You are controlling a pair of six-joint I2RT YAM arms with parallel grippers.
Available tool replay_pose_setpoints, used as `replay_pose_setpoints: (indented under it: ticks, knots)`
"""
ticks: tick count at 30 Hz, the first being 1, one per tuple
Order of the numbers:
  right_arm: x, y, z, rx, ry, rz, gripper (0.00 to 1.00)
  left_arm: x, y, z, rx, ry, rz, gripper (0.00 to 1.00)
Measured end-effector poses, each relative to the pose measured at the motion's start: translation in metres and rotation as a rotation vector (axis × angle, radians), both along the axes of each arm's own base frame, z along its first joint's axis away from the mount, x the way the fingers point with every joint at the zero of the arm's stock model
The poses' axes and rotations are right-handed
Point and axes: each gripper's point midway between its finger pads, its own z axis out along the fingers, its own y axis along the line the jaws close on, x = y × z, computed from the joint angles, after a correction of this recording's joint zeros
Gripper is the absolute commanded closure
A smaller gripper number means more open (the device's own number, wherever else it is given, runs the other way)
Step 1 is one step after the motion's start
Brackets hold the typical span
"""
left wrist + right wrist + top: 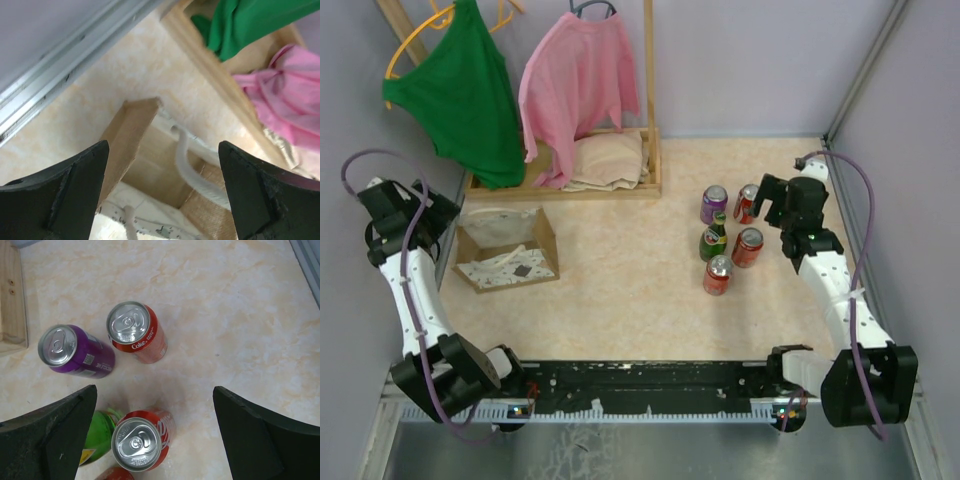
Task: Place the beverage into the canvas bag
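The beverages stand in a cluster at the right of the table: a purple can [714, 204], three red cans [747, 203] [748, 246] [718, 274] and a green bottle [713, 241]. My right gripper [773, 200] hovers open just right of them. In the right wrist view one red can [142, 440] shows below and between the wide-apart fingers of that gripper [154, 390], with a Coke can [137, 332] and the purple can [75, 352] farther off. The tan canvas bag [507, 247] sits at the left, mouth open. My left gripper [163, 145] is open above its brown wall [131, 132] and white cord handle [189, 167].
A wooden rack [565, 188] at the back holds a green top [465, 95], a pink top [578, 85] and a folded beige cloth [608, 160]. Walls close in on the left, right and back. A metal rail [60, 60] runs along the left wall.
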Motion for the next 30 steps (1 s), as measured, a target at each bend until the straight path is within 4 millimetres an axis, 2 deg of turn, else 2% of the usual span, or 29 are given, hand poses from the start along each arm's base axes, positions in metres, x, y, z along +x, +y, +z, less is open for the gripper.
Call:
replay_pose_setpoints:
  ticks: [4,8,12,17,22,28,29,30]
  knots:
    - [-0.002,0.004,-0.002,0.001,0.014,0.025,0.01,-0.012,-0.004,-0.036,-0.020,0.085,-0.007,0.05]
    - [-0.005,0.006,-0.004,0.002,0.033,0.045,0.01,-0.022,-0.004,-0.047,0.037,0.114,-0.039,0.07]
    - [0.000,0.010,0.008,0.009,0.022,0.066,0.01,-0.031,-0.005,-0.061,0.102,0.129,-0.072,0.09]
    - [0.011,0.015,0.026,0.020,-0.002,0.088,0.01,-0.037,-0.004,-0.094,0.141,0.177,-0.110,0.19]
    - [0.016,0.018,0.035,0.027,-0.004,0.101,0.01,-0.028,0.000,-0.112,0.158,0.181,-0.141,0.40]
    - [0.018,0.019,0.043,0.030,-0.013,0.107,0.01,-0.010,0.001,-0.121,0.161,0.160,-0.202,0.92]
    - [0.018,0.019,0.044,0.030,-0.014,0.108,0.01,-0.007,0.000,-0.121,0.159,0.157,-0.216,0.99]
    - [0.017,0.019,0.045,0.030,-0.012,0.108,0.01,-0.003,-0.001,-0.120,0.156,0.150,-0.233,1.00]
